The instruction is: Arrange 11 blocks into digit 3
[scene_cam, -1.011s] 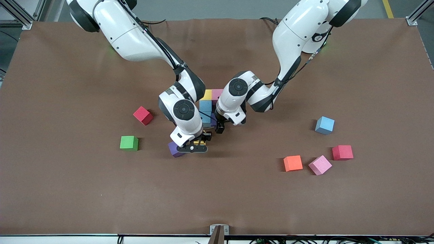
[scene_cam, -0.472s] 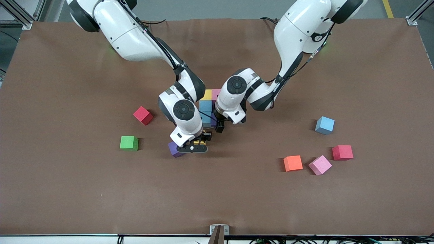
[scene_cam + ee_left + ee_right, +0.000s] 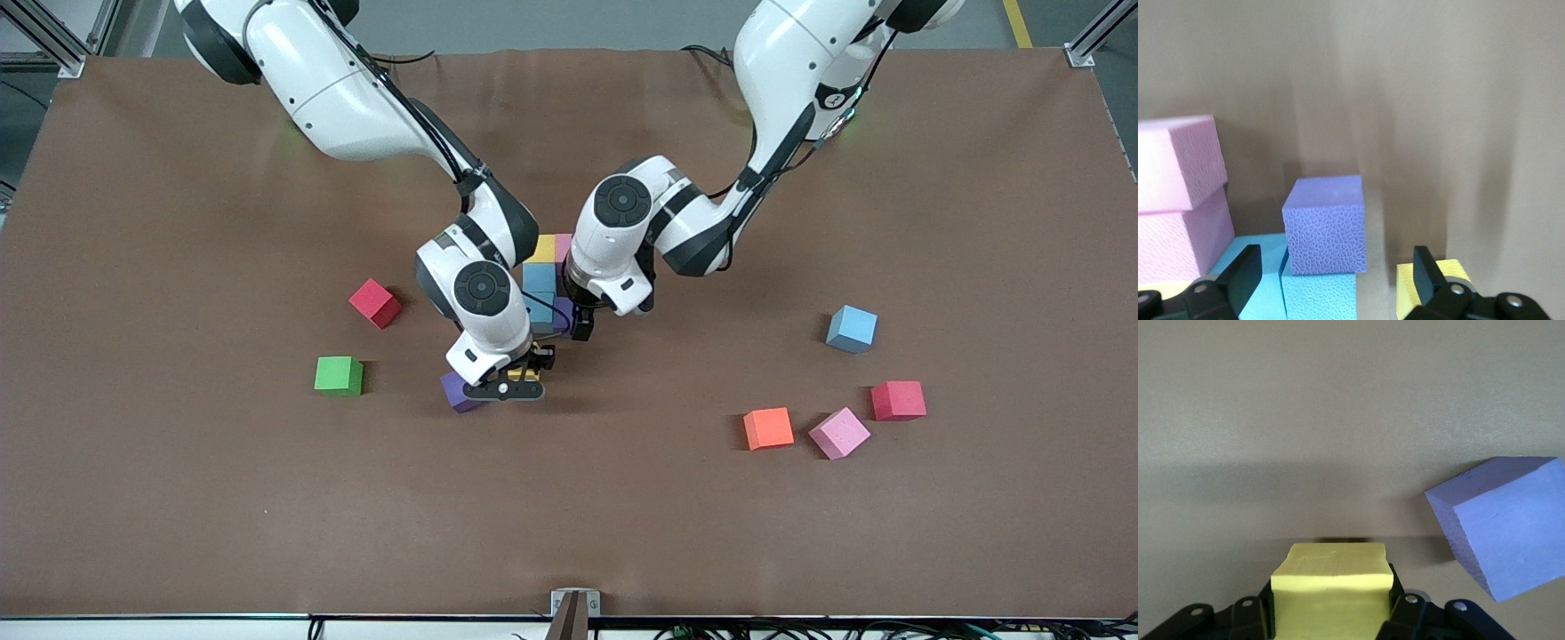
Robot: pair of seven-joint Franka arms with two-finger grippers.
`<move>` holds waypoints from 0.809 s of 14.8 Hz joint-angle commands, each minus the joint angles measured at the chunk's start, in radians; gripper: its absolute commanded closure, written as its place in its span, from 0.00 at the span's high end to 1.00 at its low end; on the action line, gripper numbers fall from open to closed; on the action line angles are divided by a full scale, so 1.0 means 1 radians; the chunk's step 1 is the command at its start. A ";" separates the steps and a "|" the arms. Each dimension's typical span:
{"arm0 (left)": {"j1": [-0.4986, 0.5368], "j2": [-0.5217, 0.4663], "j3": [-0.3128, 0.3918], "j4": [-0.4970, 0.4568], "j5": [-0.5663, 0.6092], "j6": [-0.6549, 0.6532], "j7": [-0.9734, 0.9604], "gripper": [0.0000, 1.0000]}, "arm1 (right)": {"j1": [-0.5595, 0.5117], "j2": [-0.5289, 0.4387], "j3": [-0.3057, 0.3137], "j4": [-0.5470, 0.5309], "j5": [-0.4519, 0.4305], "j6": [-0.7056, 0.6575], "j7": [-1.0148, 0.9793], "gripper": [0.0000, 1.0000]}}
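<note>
- Front view: I see the right gripper low over the table, pinching a yellow block that mostly hides under it. A purple block lies just beside it, toward the right arm's end.
- The left gripper hangs over the started figure, a tight cluster of yellow, pink, light blue and purple blocks between the two wrists; its fingers are spread and hold nothing.
- Loose blocks toward the left arm's end: a light blue block, a red block, a pink block and an orange block, the pink one just beside the orange and red.
- Toward the right arm's end lie another red block and a green cube, apart from each other.
- Left wrist view: I look between the wide-open fingers at a purple cube touching light blue ones, with pink blocks beside it.
- Right wrist view: the fingers are clamped on the yellow block just above the table; the tilted purple block sits near it, not touching.
</note>
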 commanded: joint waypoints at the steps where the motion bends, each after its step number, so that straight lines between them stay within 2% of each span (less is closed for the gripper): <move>1: 0.039 -0.067 0.001 -0.014 0.082 -0.082 0.033 1.00 | 0.003 -0.022 0.000 -0.029 0.002 0.012 0.025 0.00; 5: 0.131 -0.092 -0.002 -0.005 0.093 -0.093 0.225 1.00 | 0.017 -0.021 0.000 -0.029 0.002 0.013 0.044 0.00; 12: 0.355 -0.083 -0.002 -0.003 0.093 -0.093 0.701 1.00 | 0.052 -0.024 -0.002 -0.053 -0.005 0.016 0.091 0.00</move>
